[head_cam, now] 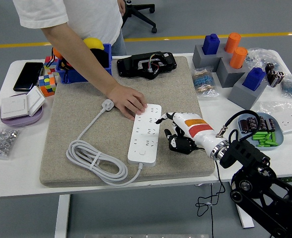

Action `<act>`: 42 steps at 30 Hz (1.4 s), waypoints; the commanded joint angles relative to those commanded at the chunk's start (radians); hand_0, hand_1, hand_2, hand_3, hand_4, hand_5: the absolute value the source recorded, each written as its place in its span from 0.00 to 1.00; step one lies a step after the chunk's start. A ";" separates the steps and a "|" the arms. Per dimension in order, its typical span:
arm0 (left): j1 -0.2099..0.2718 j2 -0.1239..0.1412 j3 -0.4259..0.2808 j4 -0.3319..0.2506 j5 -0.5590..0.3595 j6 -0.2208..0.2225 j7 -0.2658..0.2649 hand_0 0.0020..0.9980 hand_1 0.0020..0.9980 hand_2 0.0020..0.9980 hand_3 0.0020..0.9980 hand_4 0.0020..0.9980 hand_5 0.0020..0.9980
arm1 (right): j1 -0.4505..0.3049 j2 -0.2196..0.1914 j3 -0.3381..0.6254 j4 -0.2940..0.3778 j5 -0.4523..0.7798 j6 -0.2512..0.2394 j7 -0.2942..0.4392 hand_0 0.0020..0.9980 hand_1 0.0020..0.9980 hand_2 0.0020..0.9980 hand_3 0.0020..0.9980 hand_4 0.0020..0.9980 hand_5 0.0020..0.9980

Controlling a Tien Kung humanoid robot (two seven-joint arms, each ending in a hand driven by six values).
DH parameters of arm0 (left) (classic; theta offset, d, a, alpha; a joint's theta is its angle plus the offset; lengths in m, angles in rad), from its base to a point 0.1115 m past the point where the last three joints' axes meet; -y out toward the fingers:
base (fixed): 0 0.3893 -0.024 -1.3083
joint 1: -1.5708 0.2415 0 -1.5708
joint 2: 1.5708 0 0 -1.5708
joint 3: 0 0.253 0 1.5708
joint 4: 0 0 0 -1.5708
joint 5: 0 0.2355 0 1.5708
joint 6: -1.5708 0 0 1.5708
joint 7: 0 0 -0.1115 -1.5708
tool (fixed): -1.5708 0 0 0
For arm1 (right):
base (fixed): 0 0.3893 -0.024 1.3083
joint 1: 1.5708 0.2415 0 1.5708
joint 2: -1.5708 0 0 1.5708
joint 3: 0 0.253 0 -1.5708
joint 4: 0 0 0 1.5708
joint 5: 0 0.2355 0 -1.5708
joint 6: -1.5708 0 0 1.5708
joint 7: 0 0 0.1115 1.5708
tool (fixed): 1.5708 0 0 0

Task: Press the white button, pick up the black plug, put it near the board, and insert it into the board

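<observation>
- Right hand (178,139): held low over the mat (181,84), just right of the strip (145,136). The index finger is extended toward the strip's edge; the other fingers are curled under. Whether anything is grasped in them cannot be told; no plug is made out there.
- Left hand: not seen.
- Strip: white, lying lengthwise on the mat, with its white cable (94,161) coiled to the left and ending in a white plug (108,104).
- Person's hand (129,100): laid flat on the strip's far end, apparently steadying it.
- Black plug: not identified with certainty; a black unit (146,64) with wires is seen at the mat's far edge, well apart from the right hand.
- White button: small, on the strip's near end.
- Risk: the strip's side could be struck instead of the button, the finger being beside rather than above it; the strip could be pushed left if the person's hand were lifted.
- Risk: the cable could be snagged on a reach across.
- Writing: none legible; an orange and red band is borne on the right hand's back.
</observation>
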 joint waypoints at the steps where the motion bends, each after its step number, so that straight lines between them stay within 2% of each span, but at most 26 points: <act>1: 0.000 0.000 0.001 0.000 -0.001 0.000 0.000 0.47 0.50 0.52 0.57 0.61 0.25 | -0.008 -0.002 0.010 -0.006 -0.002 -0.003 0.005 0.69 0.69 0.68 0.77 0.92 0.20; 2: 0.001 -0.001 0.001 0.000 -0.002 0.000 0.000 0.47 0.50 0.52 0.57 0.61 0.25 | -0.015 -0.004 0.019 -0.012 -0.002 -0.006 0.011 0.86 0.85 0.83 0.84 1.00 0.29; 8: 0.002 0.001 -0.001 0.000 0.001 0.000 0.002 0.47 0.50 0.52 0.57 0.61 0.25 | -0.047 -0.010 0.044 -0.041 0.007 -0.027 0.035 0.86 0.85 0.83 0.84 1.00 0.29; 9: 0.002 0.002 0.000 0.000 0.001 0.001 0.001 0.47 0.50 0.52 0.57 0.61 0.25 | -0.054 -0.011 0.047 -0.047 0.010 -0.027 0.037 0.89 0.88 0.85 0.86 1.00 0.40; 14: 0.001 0.002 0.006 0.000 -0.004 0.001 0.000 0.47 0.50 0.52 0.57 0.61 0.25 | -0.072 -0.015 0.052 -0.067 0.018 -0.018 0.035 0.89 0.88 0.85 0.86 1.00 0.40; 15: 0.001 0.002 0.010 0.000 -0.006 0.000 0.000 0.47 0.50 0.52 0.57 0.61 0.25 | -0.076 -0.016 0.052 -0.074 0.022 -0.022 0.037 0.88 0.86 0.83 0.85 1.00 0.36; 19: 0.001 0.003 0.006 0.000 0.001 0.000 0.001 0.47 0.50 0.52 0.57 0.61 0.25 | -0.085 -0.019 0.052 -0.100 0.049 -0.046 0.055 0.88 0.86 0.83 0.85 1.00 0.36; 20: 0.001 0.003 0.008 0.000 -0.001 0.000 0.001 0.47 0.50 0.52 0.57 0.61 0.25 | -0.087 -0.019 0.053 -0.114 0.052 -0.057 0.064 0.79 0.77 0.75 0.78 1.00 0.30; 26: 0.002 0.004 0.008 0.000 0.002 -0.001 0.003 0.47 0.50 0.52 0.57 0.61 0.25 | -0.090 -0.016 0.046 -0.157 0.088 -0.106 0.119 0.79 0.77 0.75 0.78 1.00 0.30; 27: 0.002 0.004 0.009 0.000 0.001 -0.001 0.002 0.47 0.50 0.52 0.57 0.61 0.25 | -0.090 -0.016 0.045 -0.160 0.091 -0.110 0.123 0.76 0.73 0.72 0.75 1.00 0.30; 30: 0.002 0.004 0.011 0.000 0.000 0.000 0.002 0.47 0.50 0.52 0.57 0.61 0.25 | -0.089 -0.014 0.032 -0.173 0.101 -0.135 0.147 0.76 0.73 0.72 0.75 1.00 0.30; 32: 0.002 0.003 0.012 0.000 -0.001 0.000 0.001 0.47 0.50 0.52 0.57 0.61 0.25 | -0.085 -0.011 0.022 -0.184 0.109 -0.143 0.158 0.76 0.73 0.72 0.75 1.00 0.30; 33: 0.003 0.003 0.012 0.000 -0.001 0.000 0.002 0.47 0.50 0.52 0.57 0.61 0.25 | -0.083 -0.009 0.018 -0.189 0.112 -0.145 0.161 0.71 0.70 0.69 0.72 1.00 0.27; 42: 0.003 0.001 0.012 0.000 -0.002 -0.001 0.001 0.47 0.50 0.52 0.57 0.61 0.25 | -0.043 0.021 -0.024 -0.238 0.135 -0.162 0.185 0.70 0.69 0.68 0.69 0.97 0.26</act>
